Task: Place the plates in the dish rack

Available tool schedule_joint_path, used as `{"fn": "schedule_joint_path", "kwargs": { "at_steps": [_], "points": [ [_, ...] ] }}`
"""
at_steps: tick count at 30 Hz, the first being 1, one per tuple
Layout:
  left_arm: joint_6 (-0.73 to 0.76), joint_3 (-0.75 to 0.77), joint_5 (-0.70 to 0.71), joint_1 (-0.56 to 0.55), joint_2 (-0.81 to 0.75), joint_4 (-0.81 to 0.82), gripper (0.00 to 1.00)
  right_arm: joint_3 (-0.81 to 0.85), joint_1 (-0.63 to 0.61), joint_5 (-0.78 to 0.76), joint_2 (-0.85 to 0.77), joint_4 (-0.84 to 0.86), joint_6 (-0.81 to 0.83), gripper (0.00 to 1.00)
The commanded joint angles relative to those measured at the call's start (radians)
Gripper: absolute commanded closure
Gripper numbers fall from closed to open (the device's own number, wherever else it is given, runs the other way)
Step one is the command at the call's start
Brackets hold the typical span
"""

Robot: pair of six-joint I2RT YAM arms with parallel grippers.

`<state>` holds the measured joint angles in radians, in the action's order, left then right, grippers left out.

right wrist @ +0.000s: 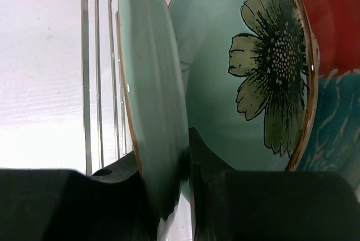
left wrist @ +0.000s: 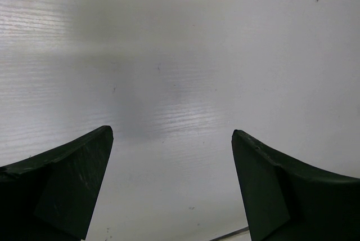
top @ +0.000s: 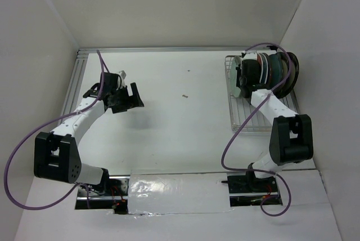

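The silver wire dish rack (top: pixel 243 118) stands at the right of the table, its far end packed with several upright plates (top: pixel 275 70). My right gripper (top: pixel 245 75) reaches into that end. Seen from the right wrist, it (right wrist: pixel 179 165) is shut on the rim of a pale mint plate (right wrist: pixel 152 89) held on edge among the rack's wires (right wrist: pixel 98 77). Just behind stands a mint plate with a dark flower (right wrist: pixel 247 72), then a red and blue plate (right wrist: pixel 337 66). My left gripper (top: pixel 128 99) hovers over the table's left side, open and holding nothing; its fingers (left wrist: pixel 67 184) frame only white table.
White walls close in the table at the back and both sides. A small dark speck (top: pixel 184 96) lies mid-table. The rack's near half (top: pixel 250 121) shows bare wires. A purple cable (top: pixel 236 137) hangs beside the right arm.
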<state>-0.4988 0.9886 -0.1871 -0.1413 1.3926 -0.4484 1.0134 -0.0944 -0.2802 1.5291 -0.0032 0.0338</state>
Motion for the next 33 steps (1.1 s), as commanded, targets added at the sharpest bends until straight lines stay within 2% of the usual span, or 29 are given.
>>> {"fn": "schedule_joint_path", "kwargs": {
  "at_steps": [1, 4, 7, 10, 15, 18, 21, 22, 33],
  "points": [
    [0.02, 0.015, -0.017, -0.004, 0.005, 0.017, 0.0, 0.053, 0.012, -0.011, -0.02, 0.099, -0.029, 0.73],
    [0.02, 0.015, -0.017, -0.004, 0.005, 0.017, 0.0, 0.083, 0.012, -0.011, -0.02, 0.06, -0.04, 0.54],
    [0.02, 0.015, -0.017, -0.004, -0.013, 0.017, 0.0, 0.105, 0.012, -0.011, -0.061, 0.023, -0.04, 0.41],
    [0.02, 0.015, -0.017, -0.004, -0.036, 0.017, 0.0, 0.125, 0.001, -0.025, -0.128, -0.03, -0.04, 0.32],
    [0.02, 0.005, -0.026, -0.004, -0.096, 0.017, 0.0, 0.156, -0.021, -0.034, -0.251, -0.156, -0.049, 0.24],
    [0.011, -0.016, -0.026, -0.004, -0.151, -0.001, 0.0, 0.145, -0.03, -0.043, -0.377, -0.222, -0.07, 0.13],
    [0.002, -0.045, -0.015, -0.004, -0.213, -0.012, 0.0, 0.113, -0.039, -0.043, -0.46, -0.277, -0.097, 0.07],
    [0.002, -0.056, -0.015, -0.004, -0.254, -0.012, 0.0, 0.103, -0.039, -0.043, -0.512, -0.293, -0.097, 0.01],
    [0.02, -0.143, 0.005, -0.014, -0.42, -0.055, 0.0, -0.048, -0.039, -0.047, -0.806, -0.449, -0.23, 0.01]
  ]
}}
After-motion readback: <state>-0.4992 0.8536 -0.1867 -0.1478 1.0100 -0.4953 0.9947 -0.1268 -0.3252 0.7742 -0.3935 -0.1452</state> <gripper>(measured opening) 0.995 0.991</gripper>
